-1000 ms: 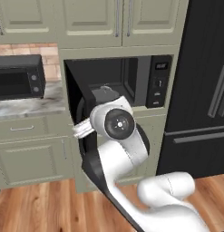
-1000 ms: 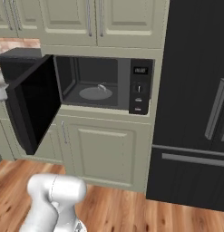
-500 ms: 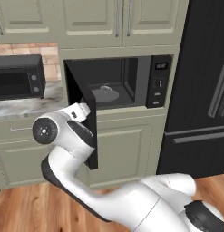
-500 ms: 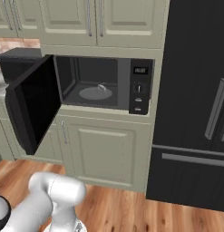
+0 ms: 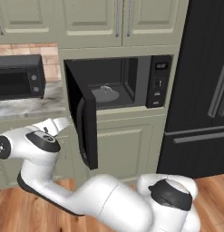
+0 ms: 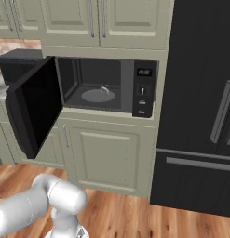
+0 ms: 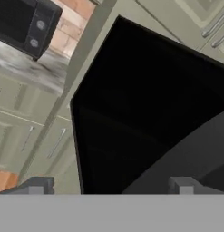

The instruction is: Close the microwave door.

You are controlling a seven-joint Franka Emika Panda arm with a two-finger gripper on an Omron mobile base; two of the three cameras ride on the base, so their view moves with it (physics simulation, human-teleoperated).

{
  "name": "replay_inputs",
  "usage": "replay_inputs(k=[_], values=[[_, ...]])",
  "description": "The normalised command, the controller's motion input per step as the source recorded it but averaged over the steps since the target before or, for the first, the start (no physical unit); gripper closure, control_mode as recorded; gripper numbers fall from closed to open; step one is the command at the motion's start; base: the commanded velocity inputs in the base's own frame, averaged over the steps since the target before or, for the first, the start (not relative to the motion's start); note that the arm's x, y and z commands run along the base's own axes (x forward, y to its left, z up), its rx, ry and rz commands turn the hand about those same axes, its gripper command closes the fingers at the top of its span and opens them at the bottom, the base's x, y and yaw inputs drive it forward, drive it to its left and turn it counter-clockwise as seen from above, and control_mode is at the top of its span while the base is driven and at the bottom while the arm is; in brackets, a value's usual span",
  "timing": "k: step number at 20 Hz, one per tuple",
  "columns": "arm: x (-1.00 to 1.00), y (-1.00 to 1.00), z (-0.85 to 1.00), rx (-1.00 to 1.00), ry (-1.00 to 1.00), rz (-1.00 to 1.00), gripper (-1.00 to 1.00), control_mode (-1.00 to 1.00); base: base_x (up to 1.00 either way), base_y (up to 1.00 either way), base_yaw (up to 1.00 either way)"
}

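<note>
Toaster oven point(image 5: 18, 77) left of microwave point(image 5: 131, 81), fridge point(image 5: 204, 86) right.

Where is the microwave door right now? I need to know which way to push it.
The microwave door stands swung open, jutting out from the left edge of the microwave, right of the toaster oven.

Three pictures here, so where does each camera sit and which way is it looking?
Left base view: behind the arm on its left, looking forward at the open microwave and its door.
Right base view: behind on the right, same microwave, arm low at left.
Hand view: on the hand, facing the door's black outer face, both finger tips at the bottom.
All three share the door.
</note>
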Motion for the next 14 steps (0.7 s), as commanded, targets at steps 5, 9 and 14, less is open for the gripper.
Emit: replay_inputs(k=[5,9,14], values=[[0.68,0.27,-0.24,-0.07,-0.08,-0.25,-1.00,-1.00,0.00,0.00,0.00],[0.53,-0.26,-0.30,0.00,-0.24,-0.11,-1.00,-1.00,0.00,0.00,0.00],[0.27,-0.71,-0.01,0.00,-0.21,-0.02,-1.00,-1.00,0.00,0.00,0.00]])
